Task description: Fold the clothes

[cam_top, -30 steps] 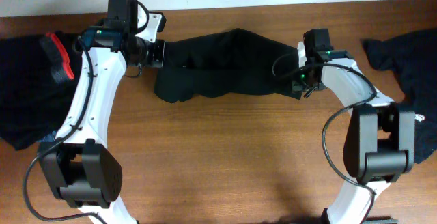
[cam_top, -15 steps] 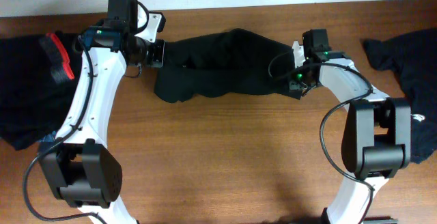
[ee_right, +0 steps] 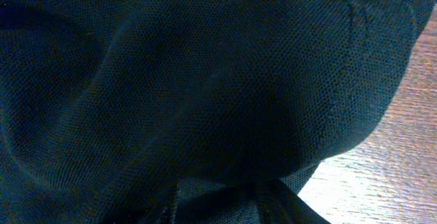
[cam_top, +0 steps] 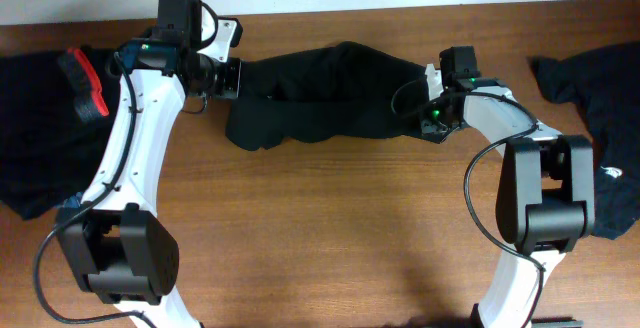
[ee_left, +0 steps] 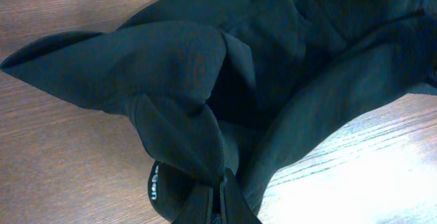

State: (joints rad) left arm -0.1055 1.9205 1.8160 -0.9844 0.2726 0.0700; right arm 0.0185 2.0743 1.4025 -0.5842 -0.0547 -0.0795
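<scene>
One of the black clothes (cam_top: 320, 93) lies bunched and stretched across the back of the table between my two arms. My left gripper (cam_top: 240, 76) is shut on its left end. In the left wrist view the fingers (ee_left: 220, 200) pinch a fold of the black cloth (ee_left: 171, 67), with a small white print beside them. My right gripper (cam_top: 425, 108) is at the garment's right end. The right wrist view is filled with dark cloth (ee_right: 205, 80); the right gripper (ee_right: 222, 207) has its jaws apart with fabric lying between and over them.
A heap of black clothes with a red-orange band (cam_top: 82, 83) lies at the far left. Another dark garment (cam_top: 590, 88) lies at the far right. The wooden table (cam_top: 330, 228) shows in front, and its back edge runs just behind the garment.
My right gripper has pushed a little leftward into the garment's right end. The left arm and the garment's left end have stayed put.
</scene>
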